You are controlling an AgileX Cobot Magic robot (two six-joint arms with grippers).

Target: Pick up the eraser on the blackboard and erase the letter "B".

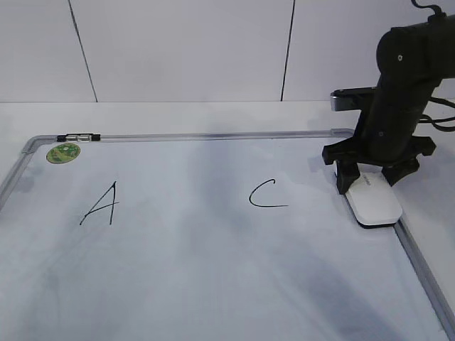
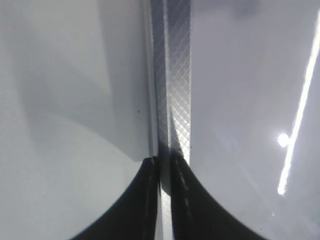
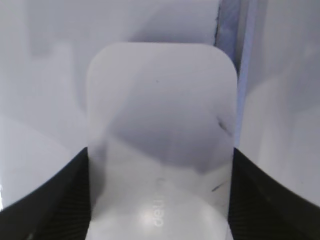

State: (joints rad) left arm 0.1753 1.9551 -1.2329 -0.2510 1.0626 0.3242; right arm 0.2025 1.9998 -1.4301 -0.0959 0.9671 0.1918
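1. The eraser lay flat on the board, near the right edge, overlapping the metal frame. Its white top faced up, so the wiping side was likely down on the board.

2. The right gripper was down over the back end of the eraser. One finger was on each long side, touching or almost touching. The jaws looked closed on the eraser, ready to lift or slide it.

3. No "B" could be seen on the board. Only an "A" and a "C" showed, with a bare gap between them. I think the "B" was already wiped away, or it was never in view.

4. A green sticker sat in the far left corner, well away from the eraser.

5. The left gripper was clenched, its fingers pressed almost together with nothing between them. It hung over a strip of frame, out of the way.
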